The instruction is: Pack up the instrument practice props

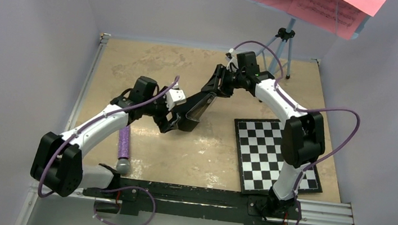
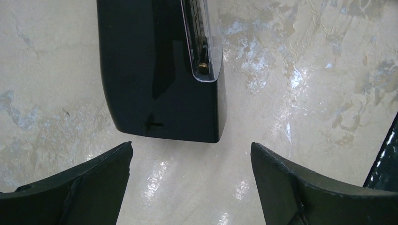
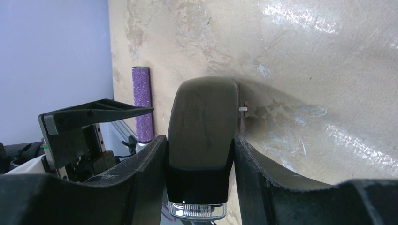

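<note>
The black metronome [image 1: 196,111] with its clear cover lies tilted between my two arms over the middle of the table. My right gripper [image 1: 215,86] is shut on its narrow top end [image 3: 202,126], one finger pressed on each side. My left gripper [image 2: 191,146] stands open just short of the metronome's wide base [image 2: 159,70], touching nothing. The light-blue music stand [image 1: 286,40] is at the back right of the table. It carries the pink sheet-music pages [image 1: 311,5].
A black-and-white checkered board [image 1: 271,155] lies flat at the front right, beside the right arm. A purple glittery cylinder [image 1: 124,143] lies at the front left near the left arm, and it also shows in the right wrist view [image 3: 142,101]. Grey walls enclose the table.
</note>
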Tool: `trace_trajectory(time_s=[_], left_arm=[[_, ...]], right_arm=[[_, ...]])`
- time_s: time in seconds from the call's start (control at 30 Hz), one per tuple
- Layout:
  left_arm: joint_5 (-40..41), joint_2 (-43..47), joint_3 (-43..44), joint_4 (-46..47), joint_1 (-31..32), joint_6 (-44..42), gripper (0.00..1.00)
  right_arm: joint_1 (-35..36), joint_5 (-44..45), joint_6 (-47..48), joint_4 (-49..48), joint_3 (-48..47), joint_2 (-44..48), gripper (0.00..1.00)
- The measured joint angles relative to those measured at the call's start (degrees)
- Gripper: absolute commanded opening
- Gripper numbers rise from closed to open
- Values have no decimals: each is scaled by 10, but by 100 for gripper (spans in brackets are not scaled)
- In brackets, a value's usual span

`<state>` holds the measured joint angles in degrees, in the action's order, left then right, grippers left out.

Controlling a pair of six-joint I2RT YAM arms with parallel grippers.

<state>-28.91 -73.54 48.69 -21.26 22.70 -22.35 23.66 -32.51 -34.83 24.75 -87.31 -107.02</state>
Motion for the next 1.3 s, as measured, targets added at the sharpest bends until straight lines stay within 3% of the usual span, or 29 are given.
trace_trajectory(time_s=[0.23, 0.57, 1.3], left_arm=[[-24, -4, -16, 3, 0, -87, 99], [-1, -29, -18, 19, 0, -139, 99], [20, -96, -9, 53, 10, -97, 99]], right_arm=[[7, 31, -2, 1, 27, 33, 0], [8, 51, -18, -4, 50, 53, 0], [15, 61, -25, -9, 50, 54, 0]])
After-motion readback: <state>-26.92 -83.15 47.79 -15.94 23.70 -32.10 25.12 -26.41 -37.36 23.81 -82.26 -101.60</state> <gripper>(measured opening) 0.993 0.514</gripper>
